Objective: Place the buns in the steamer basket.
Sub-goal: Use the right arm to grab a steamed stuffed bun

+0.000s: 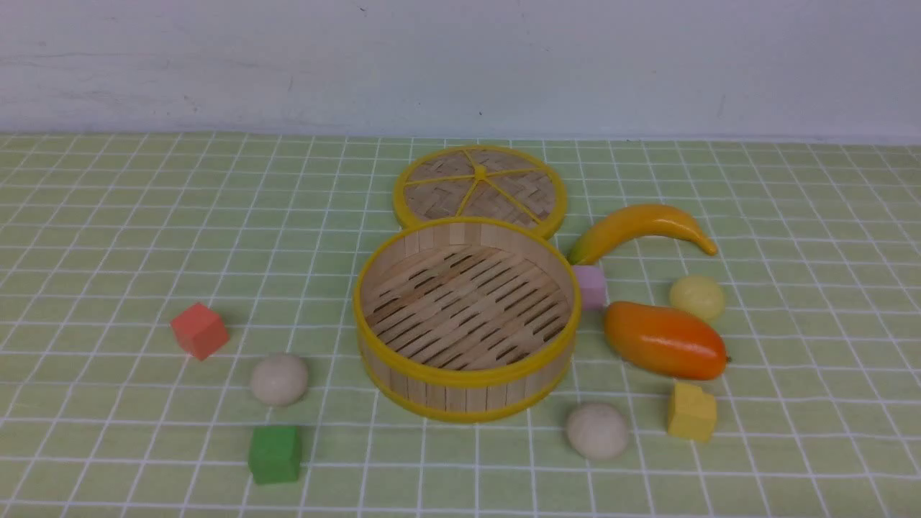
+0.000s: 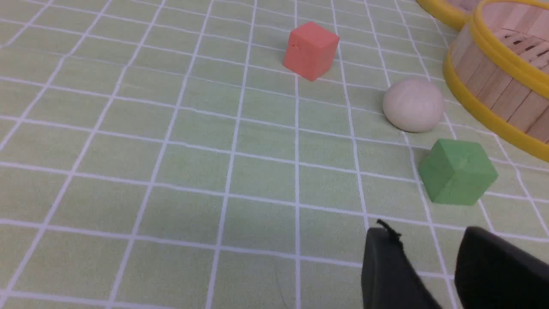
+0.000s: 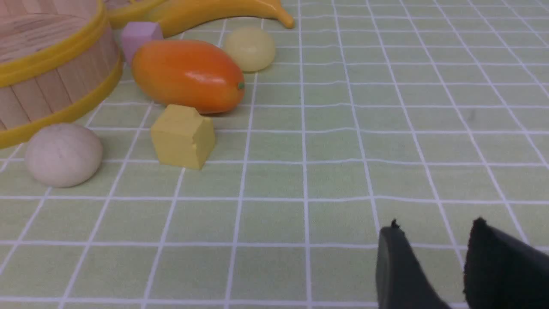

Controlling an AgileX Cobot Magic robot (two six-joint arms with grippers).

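Outside steamer basket, three buns; left end effector, right end effector parted, empty.

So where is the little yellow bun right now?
In the front view the yellow bun sits on the right of the steamer basket, just behind the mango and in front of the banana.

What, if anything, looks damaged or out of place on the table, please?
The yellow cube, near the mango, has a notch missing from a top edge, so it looks chipped. The red cube carries a small dent on one face. Otherwise nothing is spilled or tipped; the steamer basket stands upright and empty.
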